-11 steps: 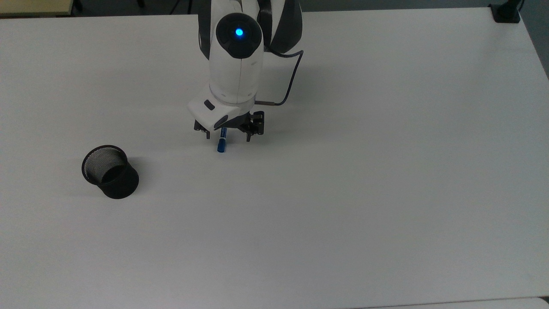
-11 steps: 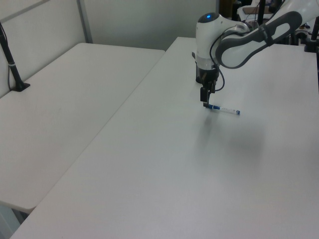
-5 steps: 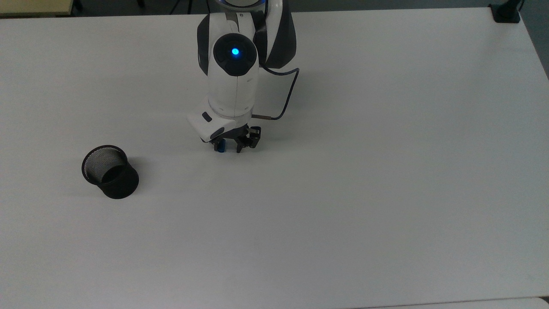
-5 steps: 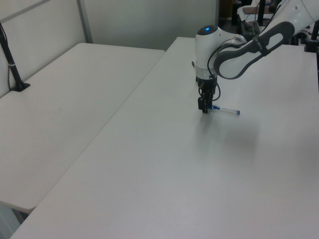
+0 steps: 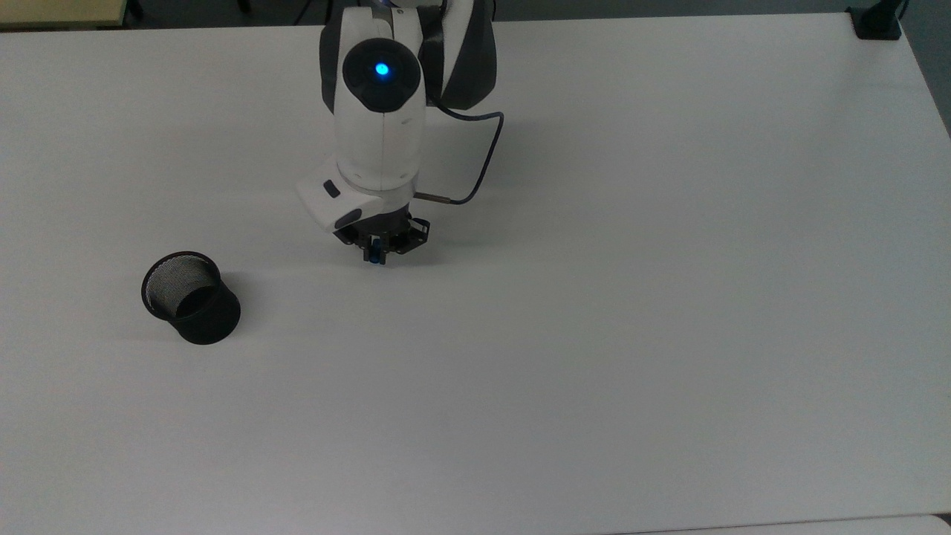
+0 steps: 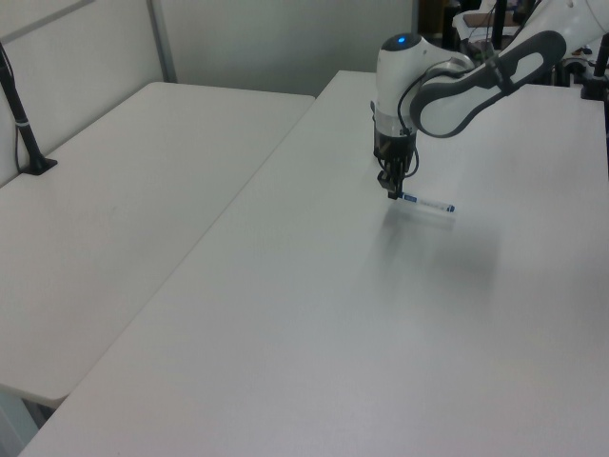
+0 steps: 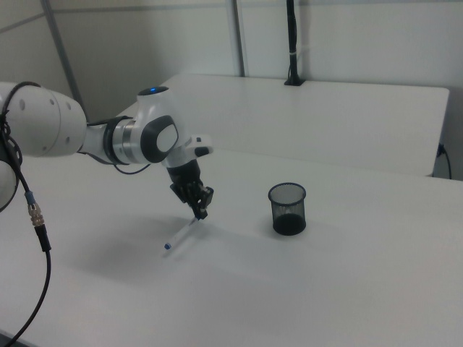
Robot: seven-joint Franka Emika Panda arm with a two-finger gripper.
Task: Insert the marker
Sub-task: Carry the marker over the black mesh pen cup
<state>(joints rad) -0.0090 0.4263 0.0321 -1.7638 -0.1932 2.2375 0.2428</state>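
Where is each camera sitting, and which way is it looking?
Top view: high above, looking down on the table, the mesh cup, the arm and the gripper.
Left view: beside the table, looking along it at the arm, gripper and marker.
Right view: on the opposite side, showing arm, marker and cup.
Top and right views share the cup; all show the gripper at the marker.

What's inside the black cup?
Nothing can be seen in the black mesh cup: from the top view its mesh wall and dark bottom look bare. In the right view the bottom is shadowed. The marker is still outside, one end in the gripper.
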